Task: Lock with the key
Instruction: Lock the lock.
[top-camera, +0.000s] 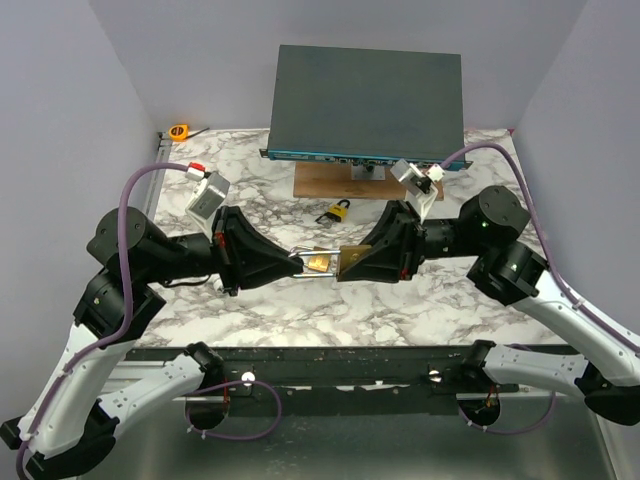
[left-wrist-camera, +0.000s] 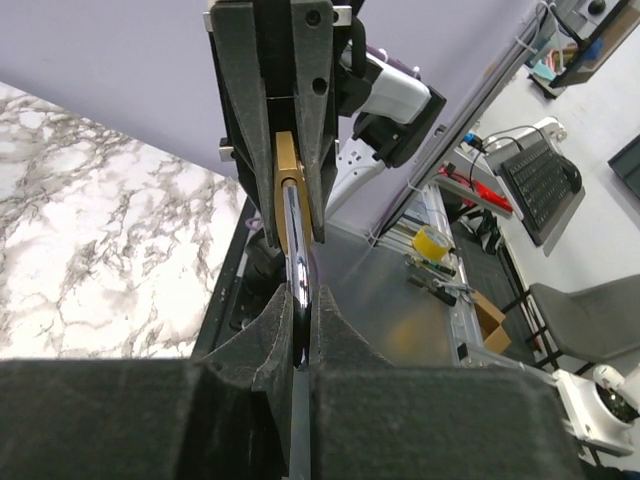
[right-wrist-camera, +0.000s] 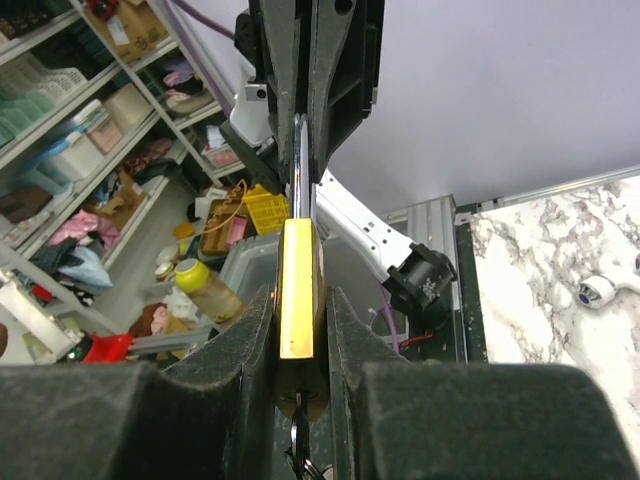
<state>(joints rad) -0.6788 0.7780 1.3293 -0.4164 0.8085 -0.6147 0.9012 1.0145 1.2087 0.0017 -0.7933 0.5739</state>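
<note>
A brass padlock (top-camera: 318, 263) hangs in the air between my two grippers, above the marble table (top-camera: 300, 310). My right gripper (top-camera: 341, 266) is shut on its brass body (right-wrist-camera: 300, 290), with the pads flat on both faces. A key (right-wrist-camera: 303, 440) sits in the keyhole on the body's near end, mostly hidden between my fingers. My left gripper (top-camera: 299, 263) is shut on the silver shackle (left-wrist-camera: 296, 262); the left wrist view also shows the brass body (left-wrist-camera: 287, 190) in the opposite fingers. The legs of the shackle stand out of the body between the grippers.
A second padlock with a yellow and black body (top-camera: 335, 212) lies on the table behind the grippers. A dark grey flat box (top-camera: 366, 100) stands on a wooden block (top-camera: 330, 182) at the back. An orange tape measure (top-camera: 178, 131) sits at the back left corner.
</note>
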